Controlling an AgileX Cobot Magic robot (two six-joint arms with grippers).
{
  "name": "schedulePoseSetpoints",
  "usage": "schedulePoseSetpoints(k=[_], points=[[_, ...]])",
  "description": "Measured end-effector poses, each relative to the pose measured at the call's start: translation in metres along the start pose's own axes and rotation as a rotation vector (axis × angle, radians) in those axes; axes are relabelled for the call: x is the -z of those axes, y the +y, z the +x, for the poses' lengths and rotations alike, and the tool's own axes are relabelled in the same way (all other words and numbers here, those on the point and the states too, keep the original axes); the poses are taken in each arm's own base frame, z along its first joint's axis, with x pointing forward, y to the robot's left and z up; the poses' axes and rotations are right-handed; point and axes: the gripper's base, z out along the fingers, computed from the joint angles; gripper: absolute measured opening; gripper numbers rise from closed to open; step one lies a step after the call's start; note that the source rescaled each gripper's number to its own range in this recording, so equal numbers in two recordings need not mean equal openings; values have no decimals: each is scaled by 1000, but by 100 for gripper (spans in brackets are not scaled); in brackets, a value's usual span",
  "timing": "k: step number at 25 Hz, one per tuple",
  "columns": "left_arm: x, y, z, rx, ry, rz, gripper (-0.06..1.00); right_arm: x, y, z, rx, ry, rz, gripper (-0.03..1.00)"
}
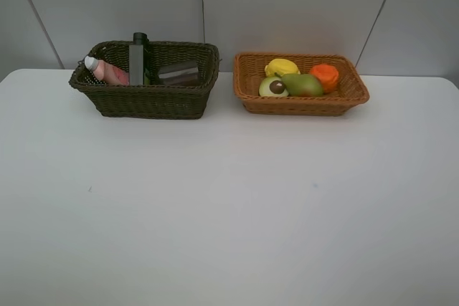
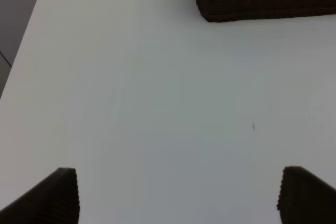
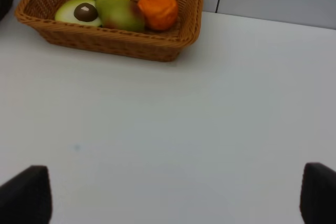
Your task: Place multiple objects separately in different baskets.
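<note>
You've got both baskets loaded at the back of the table (image 1: 229, 213), and nothing loose out front. The dark basket (image 1: 147, 98) on the left holds the pink bottle (image 1: 107, 72) leaning at its left end, the dark pump bottle (image 1: 138, 59) standing upright, and something greyish beside it that may be the cup, though the view is too murky to say; the marker I can't make out at all. The tan basket (image 1: 301, 99) on the right has the lemon (image 1: 281, 67) at the back, the orange (image 1: 325, 76) to the right, and the pear (image 1: 304, 84) touching the avocado half (image 1: 272, 87) in front. Your left gripper (image 2: 178, 198) hangs over bare table with the jaws spread wide and empty, the dark basket's corner just ahead of it. Your right gripper (image 3: 176, 198) is the same, wide apart, holding nothing, well short of the tan basket. The sorting looks done to me, so the risk now is a careless move: swing either arm forward low and a finger could catch a woven rim, dragging a basket or toppling that upright pump bottle. The pear sits high, so a knock could roll it out.
</note>
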Motion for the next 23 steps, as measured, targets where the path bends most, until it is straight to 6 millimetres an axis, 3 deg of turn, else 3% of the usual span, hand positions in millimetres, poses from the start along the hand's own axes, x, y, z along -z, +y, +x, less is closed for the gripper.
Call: schedulePoseSetpoints(k=[23], points=[[0, 0, 0, 0, 0, -1, 100, 0, 0, 0, 0, 0, 0, 100]])
